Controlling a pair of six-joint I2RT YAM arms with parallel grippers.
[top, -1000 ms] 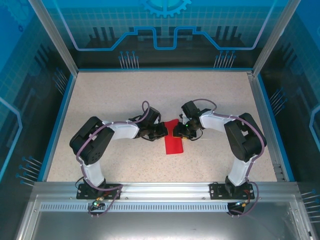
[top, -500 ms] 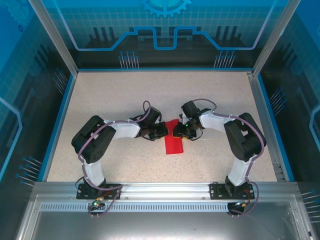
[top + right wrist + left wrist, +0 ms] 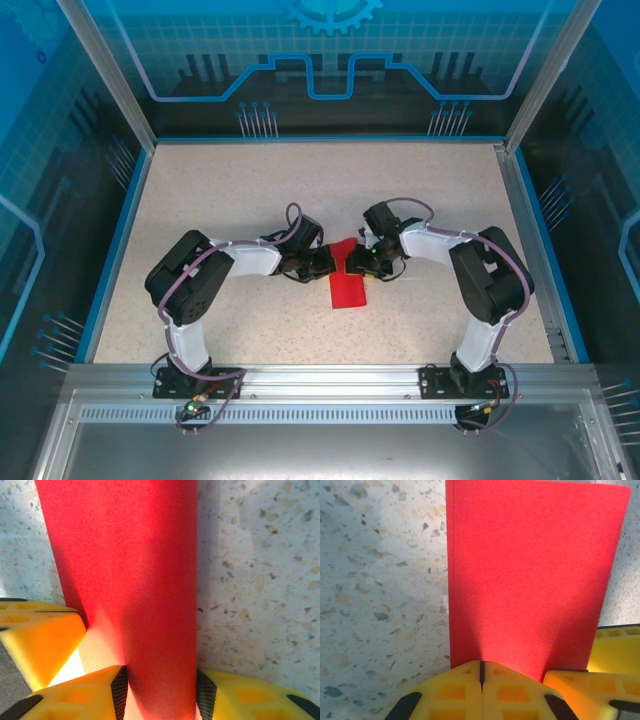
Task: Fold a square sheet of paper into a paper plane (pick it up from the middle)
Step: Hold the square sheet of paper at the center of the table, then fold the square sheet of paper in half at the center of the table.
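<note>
The left claw (image 3: 323, 262) and right claw (image 3: 356, 262) face each other tip to tip at mid-worktop (image 3: 220, 190), over the middle of the red paper (image 3: 348, 291). The paper is a folded strip that runs under the two claws back toward the arm bases.

In the left wrist view, the left claw (image 3: 481, 672) has its yellow fingers (image 3: 455, 692) pressed together with only a hairline seam between them. The paper (image 3: 530, 575) spreads out flat just ahead of the tips. I cannot tell whether the paper is nipped in that seam.

In the right wrist view, the right claw (image 3: 160, 682) is part open around the paper (image 3: 130, 570), which rises between its two fingers (image 3: 235, 697) and fills the gap. One left-claw finger (image 3: 40, 635) sits just beside it.
</note>
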